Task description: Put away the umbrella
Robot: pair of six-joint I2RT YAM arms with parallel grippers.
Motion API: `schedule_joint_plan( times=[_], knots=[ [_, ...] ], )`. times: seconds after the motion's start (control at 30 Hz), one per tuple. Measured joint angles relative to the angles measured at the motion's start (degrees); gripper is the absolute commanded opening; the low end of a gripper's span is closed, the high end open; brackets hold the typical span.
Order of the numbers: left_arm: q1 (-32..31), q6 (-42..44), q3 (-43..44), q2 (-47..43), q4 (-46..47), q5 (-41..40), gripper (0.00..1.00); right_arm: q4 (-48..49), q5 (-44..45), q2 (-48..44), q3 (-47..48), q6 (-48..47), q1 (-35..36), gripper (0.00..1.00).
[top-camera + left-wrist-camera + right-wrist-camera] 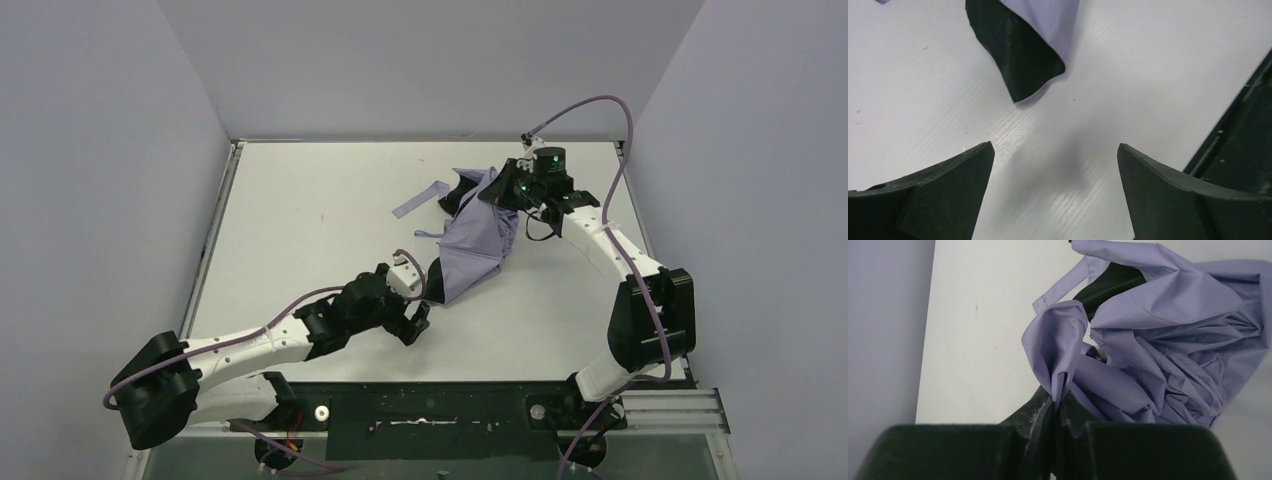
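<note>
Our left jaws stand wide apart above the tabletop (1148, 75), gripping nothing; a corner of the umbrella (1018, 55), black underside showing, lies just ahead of them, untouched. Our right jaws are pressed together on a fold of its lavender fabric, and the rest of the crumpled canopy spreads ahead and to the right of them, lying on the tabletop between both sets of jaws

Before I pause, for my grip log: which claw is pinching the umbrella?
The right claw, shut on a fold of the umbrella; the left claw stands open and empty.
</note>
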Motion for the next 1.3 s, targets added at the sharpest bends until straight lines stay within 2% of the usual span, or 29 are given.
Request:
schedule_joint_plan(
  times=[0.2,0.47,0.9,1.1,1.3],
  knots=[
    [-1.9,7.6,-4.3,3.1,9.0,-7.4,0.92,-2.3,-2.2,0.0,1.9,2.3,0.2,0.00],
    [-2.9,15.8,-8.5,9.9,23.6,-8.6,0.89,-5.1,-4.0,-1.3,5.6,4.5,0.7,0.00],
    [-4.8,19.2,-5.5,24.3,34.5,-9.8,0.82,-7.0,-5.6,-2.1,7.3,6.0,0.8,0.00],
    [-5.4,18.4,-2.1,28.2,37.9,-12.5,0.67,-7.3,-5.9,-2.1,7.3,6.0,0.8,0.00],
    [-5.6,18.0,0.6,33.4,39.6,-17.7,0.42,-7.3,-6.1,-2.1,7.3,6.4,0.8,0.00]
  ],
)
